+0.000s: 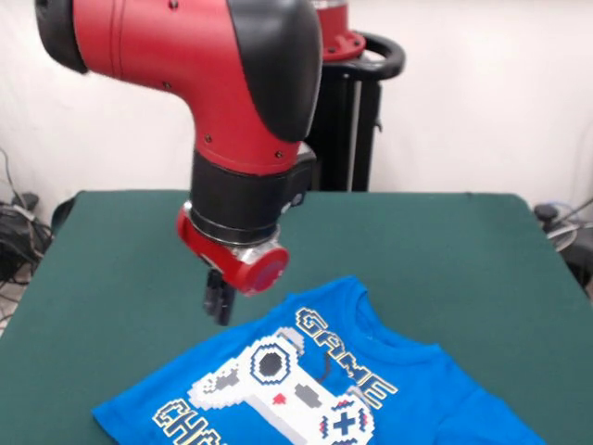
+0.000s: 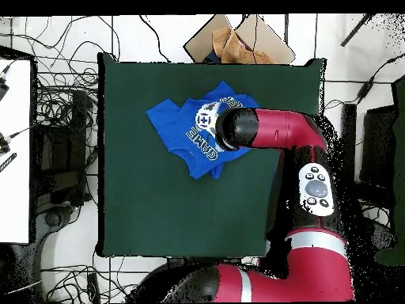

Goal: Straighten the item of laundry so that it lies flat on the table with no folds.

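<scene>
Lying: small bright blue short-sleeved T-shirt point(image 1: 306, 389) with a pixel game-controller print, on the dark green felt-covered table point(image 1: 445, 269), askew, its front face up.
Front view: black gripper point(image 1: 219, 298) hangs well above the cloth beside the shirt's upper edge; whether its tips are parted or closed cannot be told. The shirt's lower part runs off the bottom edge.
Overhead view: whole shirt point(image 2: 183, 128) shows, in the table's point(image 2: 174, 206) far half; the red and black arm point(image 2: 273, 131) covers one side of it and hides the gripper.
Around: brown cardboard point(image 2: 237, 43) past the table's far edge; cables point(image 2: 55, 107) on the floor.
</scene>
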You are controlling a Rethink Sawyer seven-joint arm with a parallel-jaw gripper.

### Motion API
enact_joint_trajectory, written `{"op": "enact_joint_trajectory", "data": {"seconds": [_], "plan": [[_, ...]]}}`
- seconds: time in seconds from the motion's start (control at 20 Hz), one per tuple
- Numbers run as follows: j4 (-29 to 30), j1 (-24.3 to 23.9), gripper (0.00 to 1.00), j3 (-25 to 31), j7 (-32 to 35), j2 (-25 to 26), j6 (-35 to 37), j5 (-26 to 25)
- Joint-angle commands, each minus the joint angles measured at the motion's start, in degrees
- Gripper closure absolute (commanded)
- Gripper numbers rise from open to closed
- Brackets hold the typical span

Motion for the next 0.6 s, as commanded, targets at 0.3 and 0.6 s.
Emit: {"op": "enact_joint_trajectory", "data": {"seconds": [0.3, 0.6], "plan": [[10.82, -0.62, 1.0, 11.55, -10.73, 1.7, 6.28, 1.38], [11.29, -1.06, 1.0, 13.39, -10.11, 1.98, 7.16, 1.76]]}}
